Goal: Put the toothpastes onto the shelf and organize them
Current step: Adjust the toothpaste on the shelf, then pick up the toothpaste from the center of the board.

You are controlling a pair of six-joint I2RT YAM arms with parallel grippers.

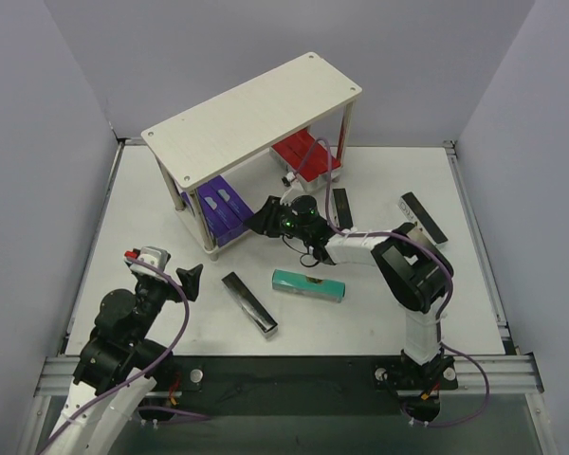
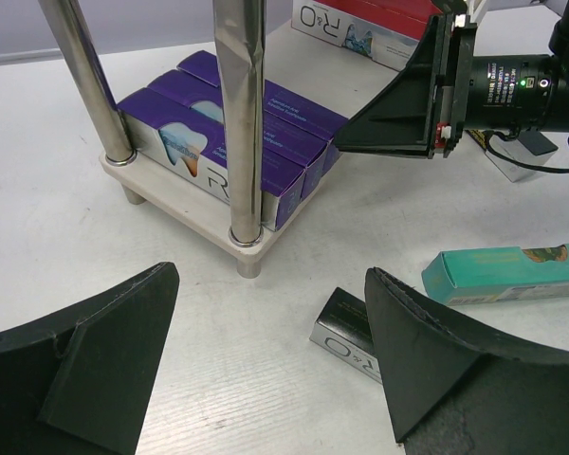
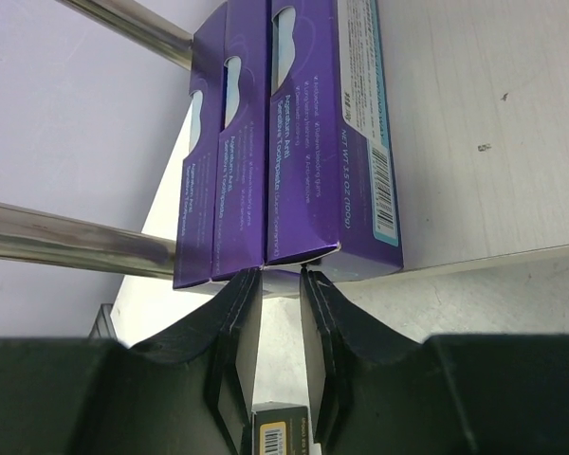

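While my right gripper (image 3: 280,282) is open just a little and holds nothing, its tips sit right at the near ends of the long purple cardboard toothpaste boxes (image 3: 303,142). Those boxes lie side by side on the bottom board of the pale wooden shelf with shiny metal legs (image 1: 256,104). They point straight away from that hand.

My left gripper (image 2: 270,280) has its fingers wide apart and holds nothing. Just in front of it, a little to its right, a long slim black toothpaste box with a silver end (image 2: 346,334) lies flat on the white table (image 2: 95,237). Its long side runs away from the hand and off to the right, partly hidden behind the right finger. The printed end faces the hand.

I think this box is next, and the left hand is about as near to it as the right one. I would need to turn the wrist so the fingers cross the box the thin way. A long teal box (image 2: 512,273) lies a bit farther to the right.
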